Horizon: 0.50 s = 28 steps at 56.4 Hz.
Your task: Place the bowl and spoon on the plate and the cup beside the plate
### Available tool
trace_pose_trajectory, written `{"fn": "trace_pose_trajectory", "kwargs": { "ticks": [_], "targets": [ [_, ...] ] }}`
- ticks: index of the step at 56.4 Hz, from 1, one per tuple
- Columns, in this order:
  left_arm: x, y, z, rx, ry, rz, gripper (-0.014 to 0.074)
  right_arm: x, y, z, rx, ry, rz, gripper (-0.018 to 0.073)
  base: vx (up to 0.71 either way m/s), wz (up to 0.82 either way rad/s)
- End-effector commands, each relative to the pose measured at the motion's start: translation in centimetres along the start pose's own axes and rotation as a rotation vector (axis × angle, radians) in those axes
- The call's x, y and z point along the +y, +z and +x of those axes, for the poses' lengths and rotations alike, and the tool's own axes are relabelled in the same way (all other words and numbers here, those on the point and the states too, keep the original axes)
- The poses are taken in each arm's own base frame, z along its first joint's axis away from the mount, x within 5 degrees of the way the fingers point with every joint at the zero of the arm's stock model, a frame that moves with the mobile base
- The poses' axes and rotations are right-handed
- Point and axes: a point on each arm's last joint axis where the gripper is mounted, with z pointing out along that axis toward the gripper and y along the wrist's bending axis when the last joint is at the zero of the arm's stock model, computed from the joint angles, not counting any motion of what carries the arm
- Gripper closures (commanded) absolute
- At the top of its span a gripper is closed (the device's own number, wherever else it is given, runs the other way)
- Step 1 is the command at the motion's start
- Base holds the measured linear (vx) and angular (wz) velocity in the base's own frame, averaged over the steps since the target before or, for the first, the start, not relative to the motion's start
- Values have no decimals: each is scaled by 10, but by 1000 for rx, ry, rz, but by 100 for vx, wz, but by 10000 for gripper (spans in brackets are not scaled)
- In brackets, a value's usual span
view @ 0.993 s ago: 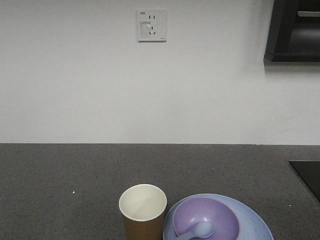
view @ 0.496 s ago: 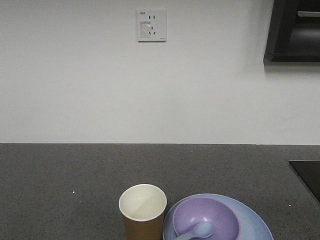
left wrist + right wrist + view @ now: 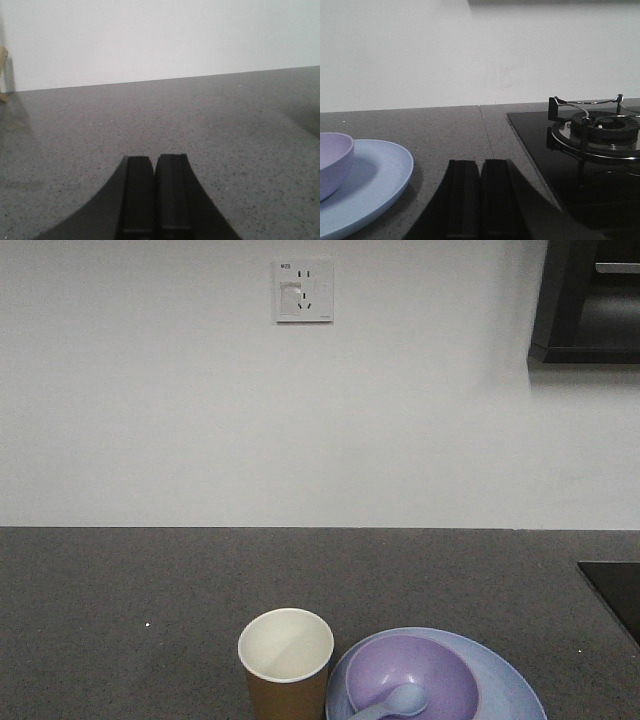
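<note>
At the bottom of the front view the lavender bowl sits on the pale blue plate. The pale blue spoon lies inside the bowl. The brown paper cup stands upright just left of the plate, its side close against the rim. In the right wrist view the plate and bowl lie to the left of my right gripper, which is shut and empty. My left gripper is shut over bare counter, with nothing between its fingers. Neither gripper shows in the front view.
A black gas hob with a burner and metal pan support lies right of my right gripper; its corner shows at the front view's right edge. A white wall with a socket backs the dark speckled counter.
</note>
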Motion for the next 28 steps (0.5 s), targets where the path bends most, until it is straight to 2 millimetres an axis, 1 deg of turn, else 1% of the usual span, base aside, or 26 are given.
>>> {"fn": "trace_pose_trajectory", "kwargs": {
  "ticks": [1,28],
  "targets": [
    [0,-3,-16,-109,-6,-3,600,0,0,-6,-76,-2,2,571,0,0],
    [0,-3,-16,-109,-6,-3,600,0,0,-6,-76,-2,2,571,0,0]
  ]
}}
